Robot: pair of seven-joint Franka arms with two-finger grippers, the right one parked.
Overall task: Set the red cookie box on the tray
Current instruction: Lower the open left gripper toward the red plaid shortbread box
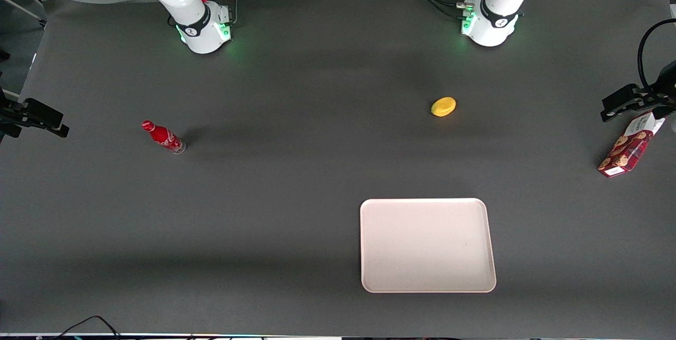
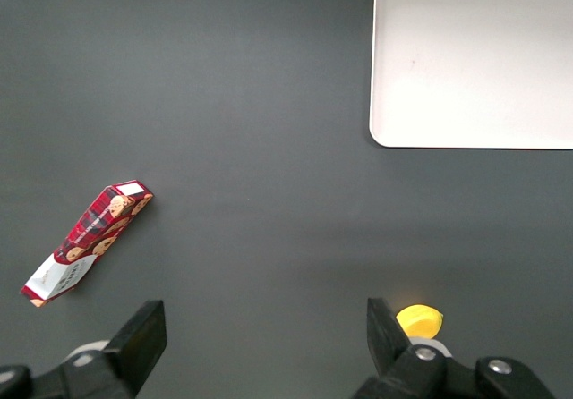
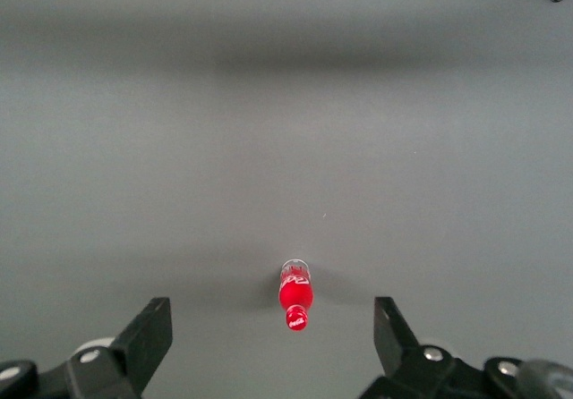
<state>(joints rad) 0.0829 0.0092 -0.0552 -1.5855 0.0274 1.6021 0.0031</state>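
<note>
Your table has wide bare cloth around the tray, which lies flat near the front camera. The gripper hangs high at the working arm's end, jaws spread wide, holding nothing. Red cookie box lies on the cloth near that table edge, well apart from the tray. Lemon and red bottle sit farther from the camera.

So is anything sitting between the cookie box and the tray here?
Nothing visible: bare table separates the red cookie box from the tray. The yellow object lies off that path. The gripper, open, hovers above the table.
</note>
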